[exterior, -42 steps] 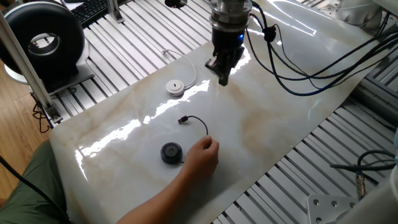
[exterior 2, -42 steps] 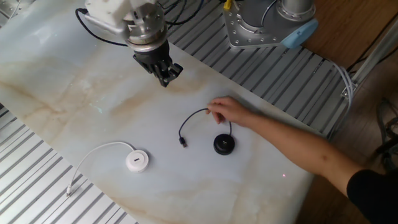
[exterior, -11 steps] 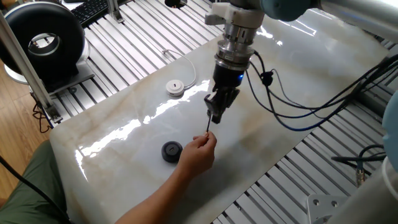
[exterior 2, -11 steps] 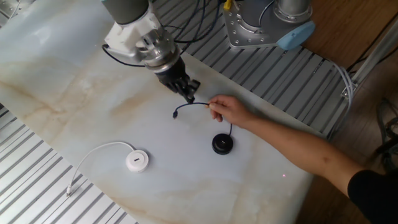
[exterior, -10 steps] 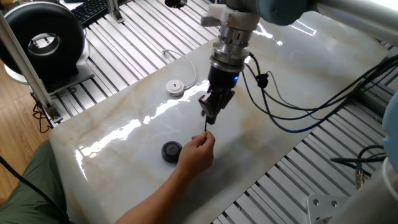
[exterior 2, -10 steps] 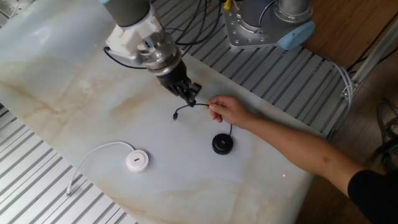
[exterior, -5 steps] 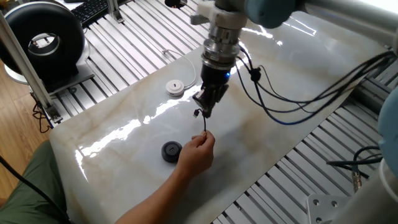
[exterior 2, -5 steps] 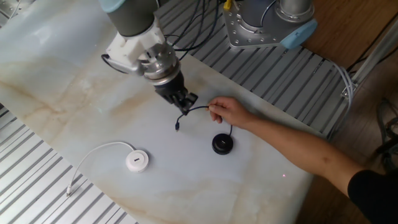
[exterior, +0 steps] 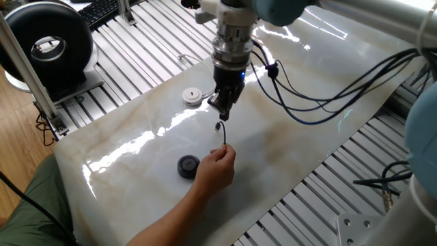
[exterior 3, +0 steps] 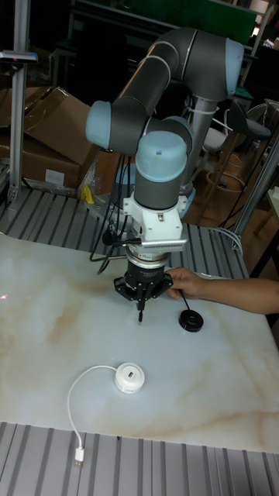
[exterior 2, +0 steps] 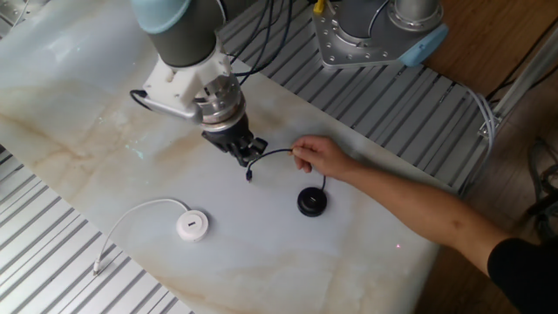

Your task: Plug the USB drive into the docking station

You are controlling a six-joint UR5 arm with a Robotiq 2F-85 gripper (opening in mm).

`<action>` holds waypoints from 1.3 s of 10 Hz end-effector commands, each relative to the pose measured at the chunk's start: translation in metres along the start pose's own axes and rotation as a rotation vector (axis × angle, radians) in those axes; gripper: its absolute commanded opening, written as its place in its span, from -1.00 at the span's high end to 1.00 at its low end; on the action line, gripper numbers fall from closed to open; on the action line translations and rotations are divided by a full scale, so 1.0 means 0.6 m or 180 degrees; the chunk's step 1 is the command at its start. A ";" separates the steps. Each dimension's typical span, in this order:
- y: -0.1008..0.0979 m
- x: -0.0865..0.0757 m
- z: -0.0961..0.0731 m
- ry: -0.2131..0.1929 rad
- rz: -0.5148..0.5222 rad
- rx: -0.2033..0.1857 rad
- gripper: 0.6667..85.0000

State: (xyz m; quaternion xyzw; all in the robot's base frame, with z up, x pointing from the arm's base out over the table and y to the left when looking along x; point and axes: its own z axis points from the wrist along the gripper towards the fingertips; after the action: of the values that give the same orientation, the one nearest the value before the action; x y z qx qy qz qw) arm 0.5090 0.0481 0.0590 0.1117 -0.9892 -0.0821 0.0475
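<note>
My gripper is shut on the thin black cable just behind the USB drive. The small black plug hangs below the fingers, above the marble. The cable arcs back to a person's hand that pinches it, then runs to the flat black puck. The docking station is a small white disc lying flat, a short way from the plug, with its white cord trailing off.
The person's forearm reaches in over the table edge. Ribbed metal rails surround the marble sheet. A black ring-shaped device stands at the left corner. Black cables loop from the arm over the table.
The gripper has come down to the plug. The hand keeps hold of the cable near the puck. Disc and puck have stayed put.
</note>
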 end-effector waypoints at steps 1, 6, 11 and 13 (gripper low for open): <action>-0.003 -0.012 -0.007 0.0046 -0.0101 0.0082 0.15; 0.006 -0.033 -0.008 -0.0043 0.0150 0.0040 -0.03; -0.016 -0.051 -0.010 -0.0201 0.0204 0.0179 -0.24; -0.027 -0.053 -0.008 -0.0247 0.0274 0.0239 -0.20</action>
State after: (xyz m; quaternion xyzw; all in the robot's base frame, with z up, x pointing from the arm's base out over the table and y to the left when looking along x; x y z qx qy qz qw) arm 0.5387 0.0434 0.0588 0.0798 -0.9953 -0.0522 0.0195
